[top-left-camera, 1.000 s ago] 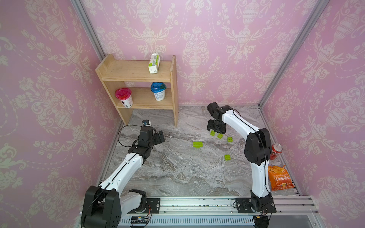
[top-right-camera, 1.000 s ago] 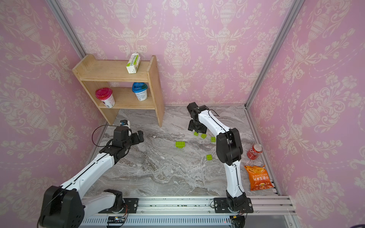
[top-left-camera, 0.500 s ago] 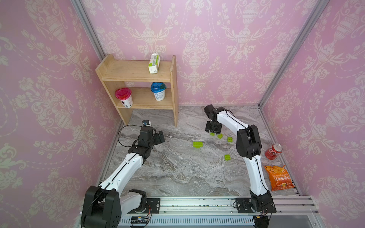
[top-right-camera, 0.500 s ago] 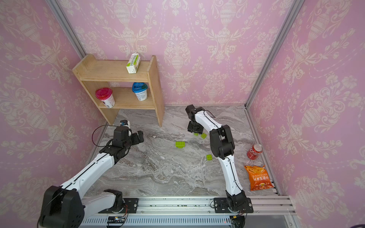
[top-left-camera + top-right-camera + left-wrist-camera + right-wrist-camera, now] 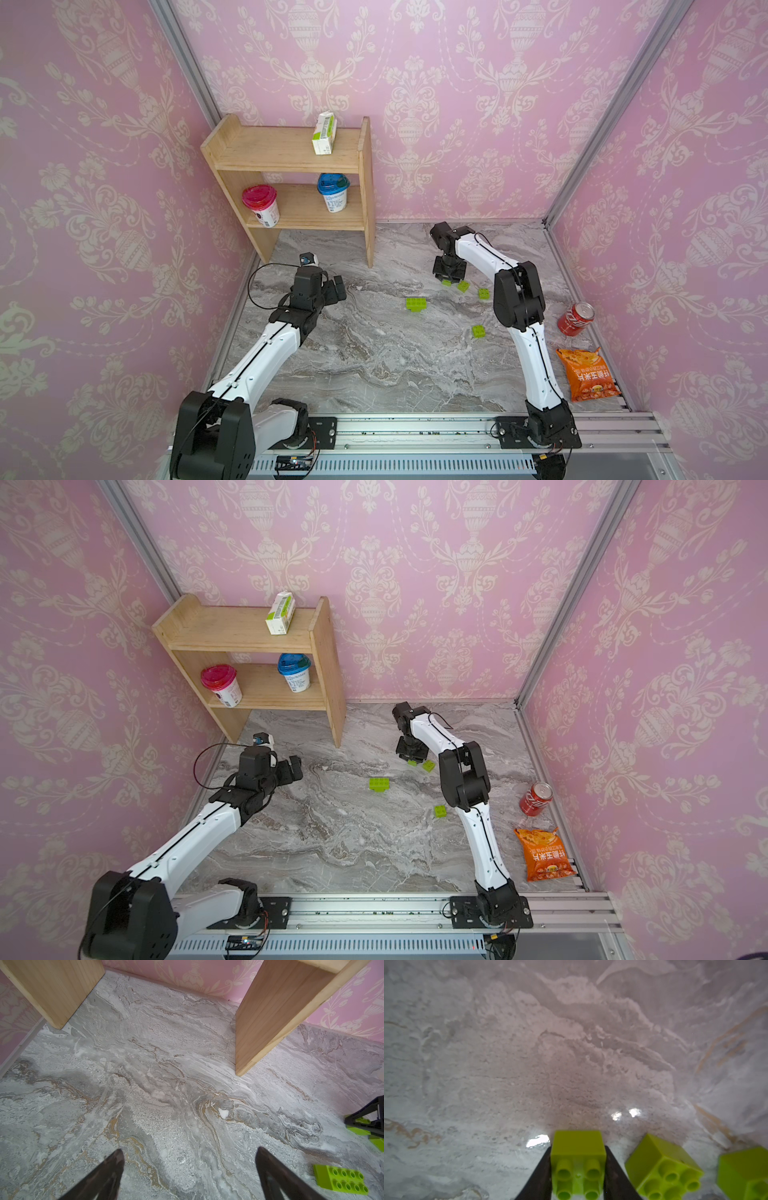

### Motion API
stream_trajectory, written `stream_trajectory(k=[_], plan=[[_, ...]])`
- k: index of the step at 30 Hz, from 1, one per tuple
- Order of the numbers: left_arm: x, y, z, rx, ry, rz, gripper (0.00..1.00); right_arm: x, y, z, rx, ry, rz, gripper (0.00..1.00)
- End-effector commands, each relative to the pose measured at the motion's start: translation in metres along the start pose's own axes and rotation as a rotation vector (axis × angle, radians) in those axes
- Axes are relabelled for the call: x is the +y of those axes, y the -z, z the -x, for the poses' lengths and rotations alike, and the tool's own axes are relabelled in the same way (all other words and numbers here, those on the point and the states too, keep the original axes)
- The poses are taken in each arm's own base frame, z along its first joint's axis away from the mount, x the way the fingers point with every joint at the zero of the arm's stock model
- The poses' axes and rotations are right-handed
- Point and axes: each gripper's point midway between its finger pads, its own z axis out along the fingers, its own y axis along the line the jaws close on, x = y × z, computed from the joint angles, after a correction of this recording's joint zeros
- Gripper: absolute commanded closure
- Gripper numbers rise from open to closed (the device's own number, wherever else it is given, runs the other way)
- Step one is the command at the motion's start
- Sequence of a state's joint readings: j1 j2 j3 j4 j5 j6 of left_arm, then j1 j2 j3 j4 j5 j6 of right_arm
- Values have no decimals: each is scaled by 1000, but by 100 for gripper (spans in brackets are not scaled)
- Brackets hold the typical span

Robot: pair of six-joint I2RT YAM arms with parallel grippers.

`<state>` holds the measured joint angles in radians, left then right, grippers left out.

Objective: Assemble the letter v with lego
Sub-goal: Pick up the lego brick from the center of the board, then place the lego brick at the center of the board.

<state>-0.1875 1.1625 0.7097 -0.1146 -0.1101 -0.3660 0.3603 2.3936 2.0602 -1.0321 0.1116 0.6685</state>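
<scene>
Lime-green lego lies apart on the marble table (image 5: 374, 365); no letter v is in view. My right gripper (image 5: 578, 1147) is shut on a square brick (image 5: 578, 1159), studs toward the camera, at the table's surface. In both top views that gripper (image 5: 448, 276) (image 5: 411, 755) stands over the back-right group. Two more square bricks (image 5: 662, 1165) (image 5: 745, 1172) lie right beside it. The long brick (image 5: 415, 304) (image 5: 340, 1179) lies alone mid-table, and a single square brick (image 5: 478, 331) sits nearer the front. My left gripper (image 5: 189, 1152) (image 5: 336, 287) hovers open and empty near the shelf.
A wooden shelf (image 5: 291, 153) stands at the back left with a carton (image 5: 323, 133) on top and two cups (image 5: 261, 205) (image 5: 333, 192) below; its legs (image 5: 270, 1028) are close ahead of my left gripper. A red can (image 5: 575, 319) and an orange snack bag (image 5: 588, 376) lie by the right wall.
My right gripper has closed onto the square brick, and its elbow has swung left and inward. The left arm has not moved.
</scene>
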Motion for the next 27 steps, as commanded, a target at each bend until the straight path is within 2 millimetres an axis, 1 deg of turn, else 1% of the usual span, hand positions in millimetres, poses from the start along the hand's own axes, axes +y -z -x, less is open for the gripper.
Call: stream_trajectory(k=[1,3,4,5,6,8,9,11,13,15,18,20,22,24,27], plan=[[-1,5,1,5,1,7,1,-3,15,1,-24,27,5,73],[-1,3,-2,19,1,2,1,-2,30,1,-46,62,21,76],[-7,4,6,9,3,-18,1,-2,39,-2,-56,69,29,77],[-10,4,8,12,3,-30,1,-3,50,-4,-72,109,38,81],[-13,3,7,20,-2,-37,1,-4,61,-10,-86,133,48,82],[-14,2,6,27,-6,-43,1,-6,80,-29,-101,181,61,83],[-15,0,5,29,-5,-43,1,-7,87,-43,-106,209,66,83],[-16,-2,3,27,6,-49,1,-11,92,-72,-106,258,58,83],[-17,-4,4,18,20,-49,1,-13,91,-104,-93,291,58,86],[-18,-5,8,3,32,-48,1,-7,86,-131,-67,319,81,86],[-20,-5,11,-4,39,-53,1,7,77,-165,-47,379,96,87],[-21,-6,8,1,37,-56,1,15,67,-177,-54,415,100,87],[-22,-13,2,10,35,-65,1,20,52,-185,-57,436,117,86],[-26,-21,-8,50,34,-82,1,24,39,-190,-41,441,130,86],[-31,-27,-17,88,40,-106,1,22,31,-192,-37,453,102,84]])
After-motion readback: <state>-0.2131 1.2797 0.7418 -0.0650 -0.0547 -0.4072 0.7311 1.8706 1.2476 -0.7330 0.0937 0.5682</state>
